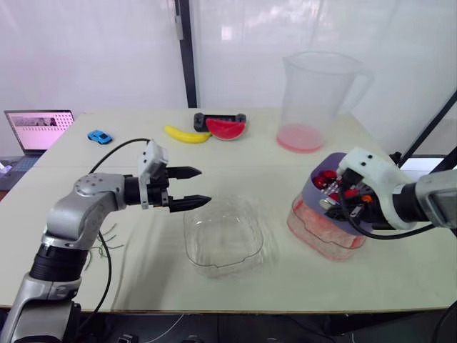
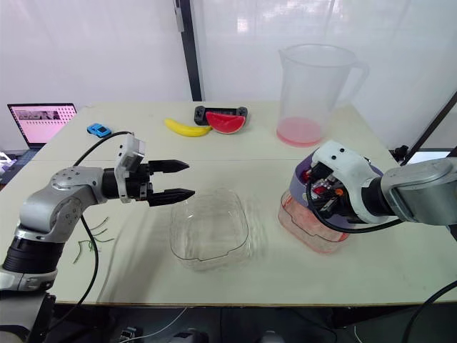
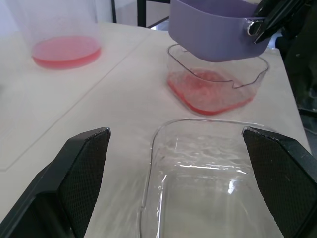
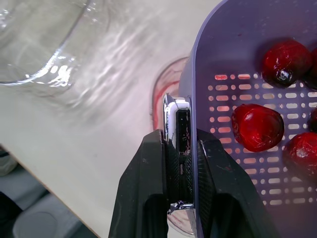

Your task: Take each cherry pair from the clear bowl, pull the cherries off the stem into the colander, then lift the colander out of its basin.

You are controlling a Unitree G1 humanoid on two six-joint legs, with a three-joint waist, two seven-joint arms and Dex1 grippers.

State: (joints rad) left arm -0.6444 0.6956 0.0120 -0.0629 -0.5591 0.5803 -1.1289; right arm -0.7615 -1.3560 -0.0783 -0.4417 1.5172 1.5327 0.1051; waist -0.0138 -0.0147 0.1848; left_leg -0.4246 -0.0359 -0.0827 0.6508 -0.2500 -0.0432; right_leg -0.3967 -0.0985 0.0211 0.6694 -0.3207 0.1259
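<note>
Bare table (image 1: 278,207) lies open between the clear bowl (image 1: 225,239) and the basin (image 1: 314,236); the colander (image 3: 213,34) hangs over the basin, and the pitcher (image 1: 318,93) stands close behind.

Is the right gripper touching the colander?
Touching. The right wrist view shows the right gripper shut on the colander rim, a finger pressed against each side.

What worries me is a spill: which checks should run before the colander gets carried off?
1. Right gripper clamped on the colander rim: ok.
2. Colander raised above its basin: ok.
3. Cherries inside the colander: ok.
4. Clear bowl emptied of cherry pairs: ok.
5. Left gripper open, away from the colander: ok.
6. Colander held level: cannot tell.
</note>
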